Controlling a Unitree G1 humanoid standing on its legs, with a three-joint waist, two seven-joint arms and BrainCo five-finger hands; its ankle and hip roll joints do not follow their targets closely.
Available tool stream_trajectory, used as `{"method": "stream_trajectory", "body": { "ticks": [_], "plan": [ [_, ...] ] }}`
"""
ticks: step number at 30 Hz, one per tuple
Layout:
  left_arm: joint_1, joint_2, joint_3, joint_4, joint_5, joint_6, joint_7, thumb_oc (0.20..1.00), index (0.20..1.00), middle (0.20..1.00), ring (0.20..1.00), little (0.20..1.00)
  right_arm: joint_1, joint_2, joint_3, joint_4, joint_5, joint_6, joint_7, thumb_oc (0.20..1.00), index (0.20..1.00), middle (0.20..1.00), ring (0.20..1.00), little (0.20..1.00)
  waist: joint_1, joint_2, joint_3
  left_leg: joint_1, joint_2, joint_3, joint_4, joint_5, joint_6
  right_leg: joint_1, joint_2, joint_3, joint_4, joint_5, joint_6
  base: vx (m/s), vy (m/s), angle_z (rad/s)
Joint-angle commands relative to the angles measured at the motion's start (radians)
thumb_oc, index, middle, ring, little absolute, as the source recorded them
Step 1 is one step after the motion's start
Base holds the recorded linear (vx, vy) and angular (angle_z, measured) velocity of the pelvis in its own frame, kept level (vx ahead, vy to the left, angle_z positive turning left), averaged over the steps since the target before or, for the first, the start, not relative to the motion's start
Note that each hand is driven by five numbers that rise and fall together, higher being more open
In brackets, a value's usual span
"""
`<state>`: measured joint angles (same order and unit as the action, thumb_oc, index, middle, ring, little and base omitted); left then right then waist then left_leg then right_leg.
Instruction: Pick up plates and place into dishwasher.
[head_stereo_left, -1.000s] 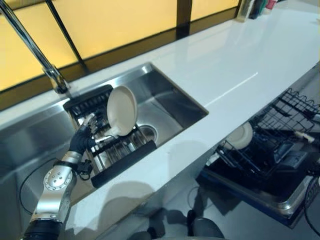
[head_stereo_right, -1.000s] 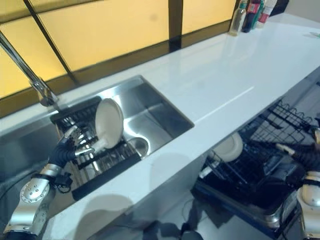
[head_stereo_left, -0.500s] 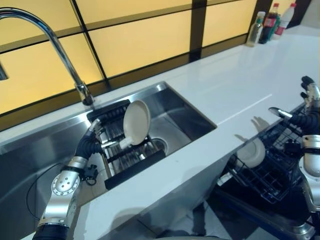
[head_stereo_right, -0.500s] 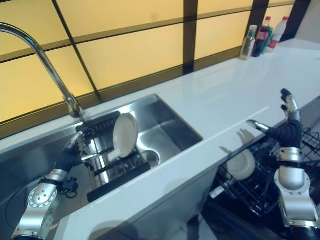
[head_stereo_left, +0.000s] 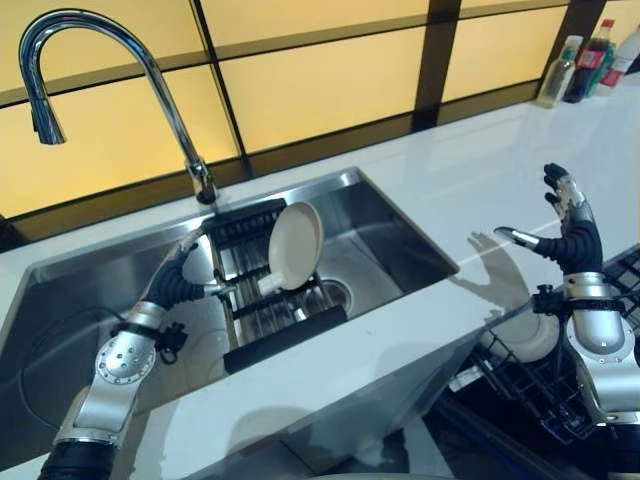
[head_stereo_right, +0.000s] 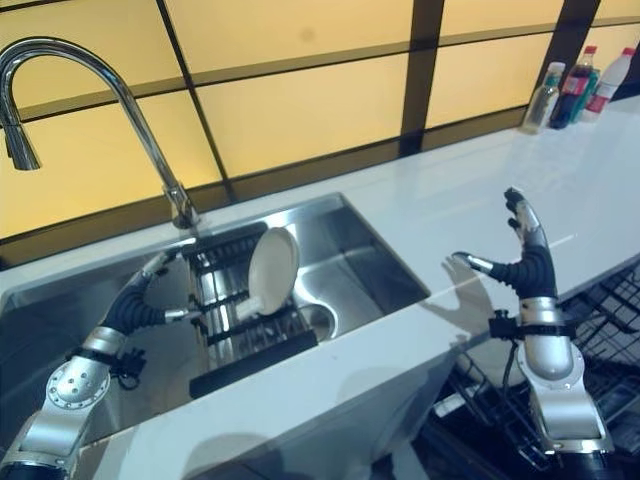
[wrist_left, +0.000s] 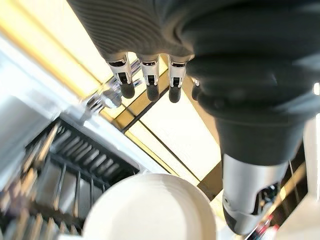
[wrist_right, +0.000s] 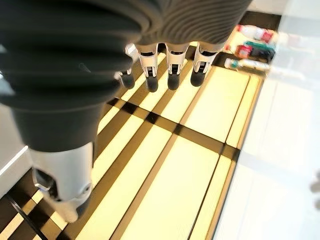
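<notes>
Reaching into the sink (head_stereo_left: 120, 270), the left hand (head_stereo_left: 185, 268) sits just left of the plate (head_stereo_left: 295, 245), which stands on edge in the rack (head_stereo_left: 265, 300) and leans toward the tap (head_stereo_left: 110, 70). Its fingers are straight and spread, the thumb (head_stereo_left: 222, 289) stretched toward the plate's lower edge; I cannot tell whether it touches. Half a second ago and a second ago the hand lay in much the same place beside the plate, so the grasp has not closed. The whole picture has shifted, which is the head moving, not the plate. What has changed is the right hand (head_stereo_left: 565, 225): it has come up from low beside the dishwasher basket (head_stereo_left: 545, 385) and now hangs released, fingers splayed, above the counter (head_stereo_left: 470, 180) edge on the right. A second plate (head_stereo_left: 525, 335) sits in the basket below it. Judging by this, the sink plate is yet to be lifted, with the right arm perhaps readying to receive it.
</notes>
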<state>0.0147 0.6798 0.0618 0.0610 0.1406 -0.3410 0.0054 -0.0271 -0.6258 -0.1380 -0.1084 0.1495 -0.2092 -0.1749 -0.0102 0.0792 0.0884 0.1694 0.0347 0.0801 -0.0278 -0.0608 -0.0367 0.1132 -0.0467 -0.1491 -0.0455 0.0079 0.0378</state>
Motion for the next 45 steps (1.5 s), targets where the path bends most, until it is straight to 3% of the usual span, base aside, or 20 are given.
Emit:
{"method": "stream_trajectory", "body": {
  "ticks": [1,7,13,16,18,20,23,28,33,45],
  "plan": [
    [-0.101,0.118,-0.010,-0.034,0.057,-0.067,0.059,1.000,1.000,1.000,1.000,1.000,-0.052,-0.012,0.027,-0.051,0.045,-0.026,0.003,1.000,1.000,1.000,1.000,1.000,-0.015,-0.058,-0.035,-0.044,-0.020,0.050,0.080,-0.068,0.022,-0.007,0.000,0.019,0.036,-0.079,0.018,-0.02,-0.132,0.00],
    [-0.155,0.150,-0.081,-0.024,0.137,-0.069,0.098,1.000,1.000,1.000,1.000,1.000,-0.049,-0.015,0.059,-0.045,0.057,-0.028,0.002,1.000,1.000,1.000,1.000,1.000,-0.030,-0.059,-0.025,-0.075,-0.009,0.054,0.182,-0.087,0.006,-0.012,0.008,0.012,0.072,-0.098,-0.008,-0.02,-0.147,-0.02],
    [-0.189,0.183,-0.126,-0.010,0.213,-0.063,0.132,1.000,1.000,1.000,1.000,1.000,-0.043,-0.022,0.072,-0.031,0.073,-0.036,0.012,1.000,1.000,1.000,1.000,1.000,-0.041,-0.068,-0.006,-0.157,-0.019,0.060,0.384,-0.076,0.004,-0.011,0.018,0.022,0.084,-0.095,-0.029,-0.01,-0.103,-0.16],
    [-0.195,0.198,-0.148,0.011,0.225,-0.046,0.162,1.000,1.000,1.000,1.000,1.000,-0.059,-0.028,0.110,-0.010,0.074,-0.046,0.007,1.000,1.000,1.000,1.000,1.000,-0.017,-0.061,0.005,-0.179,-0.114,-0.063,0.352,-0.092,0.037,-0.018,0.036,0.082,0.085,-0.081,-0.016,0.04,-0.006,-0.19],
    [-0.189,0.207,-0.148,0.006,0.229,-0.028,0.168,1.000,1.000,1.000,1.000,1.000,-0.074,-0.032,0.134,-0.002,0.083,-0.047,0.003,1.000,1.000,1.000,1.000,1.000,-0.003,-0.060,0.003,-0.176,-0.146,-0.119,0.289,-0.085,0.051,-0.025,0.046,0.113,0.080,-0.072,-0.011,0.06,0.008,-0.44],
    [-0.189,0.220,-0.158,0.004,0.268,-0.001,0.184,1.000,1.000,1.000,1.000,1.000,-0.094,-0.026,0.166,0.001,0.077,-0.039,0.005,1.000,1.000,1.000,1.000,1.000,0.023,-0.054,0.002,-0.190,-0.168,-0.208,0.187,-0.036,0.052,-0.029,0.065,0.155,0.071,-0.070,-0.010,0.09,0.028,-0.57],
    [-0.186,0.258,-0.174,0.001,0.323,0.042,0.215,1.000,1.000,1.000,1.000,1.000,-0.108,-0.045,0.191,-0.003,0.091,-0.032,0.018,1.000,1.000,1.000,1.000,1.000,0.048,-0.048,0.006,-0.240,-0.191,-0.304,0.167,0.018,0.038,-0.036,0.078,0.209,0.062,-0.068,-0.011,0.05,0.062,-0.75],
    [-0.231,0.336,-0.207,0.082,0.404,0.043,0.268,1.000,1.000,1.000,1.000,1.000,-0.096,-0.066,0.189,0.021,0.097,-0.055,0.031,1.000,1.000,1.000,1.000,1.000,0.019,-0.024,-0.010,-0.204,-0.176,-0.271,0.119,0.013,0.050,-0.065,0.076,0.200,0.082,-0.078,-0.005,0.06,0.116,-0.81],
    [-0.295,0.406,-0.276,0.152,0.480,0.066,0.332,1.000,1.000,1.000,1.000,1.000,-0.065,-0.101,0.161,0.024,0.130,-0.032,0.034,1.000,1.000,1.000,1.000,1.000,-0.012,-0.006,-0.029,-0.167,-0.161,-0.239,0.082,0.007,0.051,-0.078,0.064,0.185,0.089,-0.084,0.001,0.11,0.111,0.12],
    [-0.296,0.477,-0.343,0.251,0.682,0.138,0.440,1.000,1.000,1.000,1.000,1.000,-0.036,-0.129,0.164,0.051,0.152,-0.023,0.059,1.000,1.000,1.000,1.000,1.000,-0.039,0.023,-0.020,-0.138,-0.169,-0.196,0.074,-0.022,0.067,-0.100,0.034,0.178,0.105,-0.083,0.020,0.09,0.114,0.02]
  ]
}}
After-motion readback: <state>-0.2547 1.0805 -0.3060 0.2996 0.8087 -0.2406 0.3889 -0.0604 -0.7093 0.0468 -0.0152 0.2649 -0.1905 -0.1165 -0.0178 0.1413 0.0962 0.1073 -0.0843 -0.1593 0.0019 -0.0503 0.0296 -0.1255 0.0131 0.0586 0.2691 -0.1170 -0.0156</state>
